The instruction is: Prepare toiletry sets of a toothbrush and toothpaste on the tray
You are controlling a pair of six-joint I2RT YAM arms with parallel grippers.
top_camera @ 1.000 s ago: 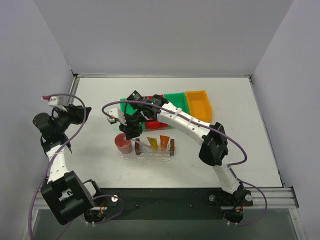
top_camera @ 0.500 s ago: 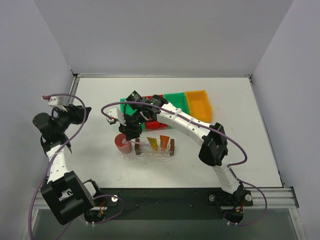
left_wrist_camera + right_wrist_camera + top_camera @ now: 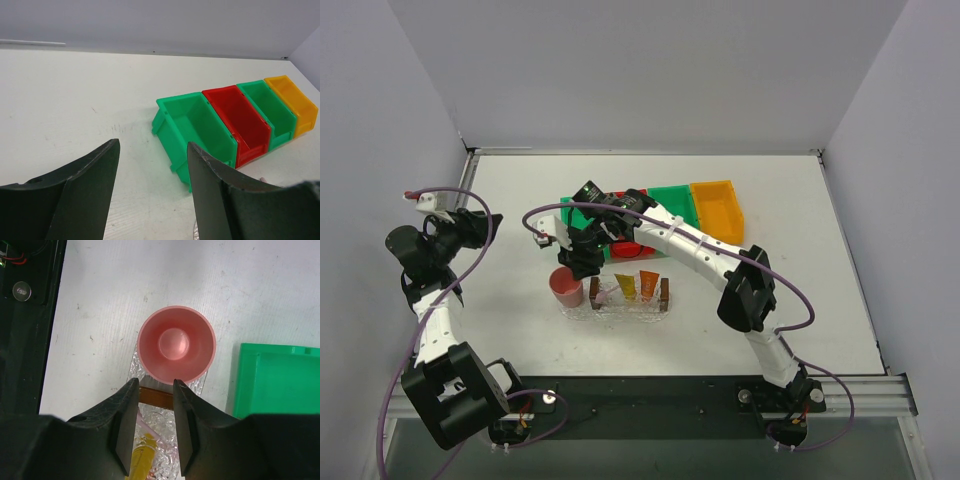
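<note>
The clear tray (image 3: 630,300) with brown end blocks sits mid-table. In it lie a yellow-orange toothpaste tube (image 3: 625,287), an orange toothpaste tube (image 3: 648,284) and the whitish-pink toothbrush (image 3: 603,297) near the left block. My right gripper (image 3: 582,262) hovers over the tray's left end, open and empty. In the right wrist view its jaws (image 3: 155,385) stand apart above the brown block (image 3: 156,396), with the toothbrush (image 3: 145,427) and the yellow-orange tube (image 3: 142,457) below them. My left gripper (image 3: 470,228) is open and empty at the far left, raised.
A pink cup (image 3: 565,287) stands against the tray's left end, seen from above in the right wrist view (image 3: 176,344). A row of green (image 3: 197,132), red (image 3: 237,122), green and orange (image 3: 717,210) bins lies behind the tray. A clear textured mat (image 3: 615,314) lies under the tray.
The toothbrush has left my right gripper and now lies in the tray by the left block. The right gripper has opened and barely moved. The left arm has not moved.
</note>
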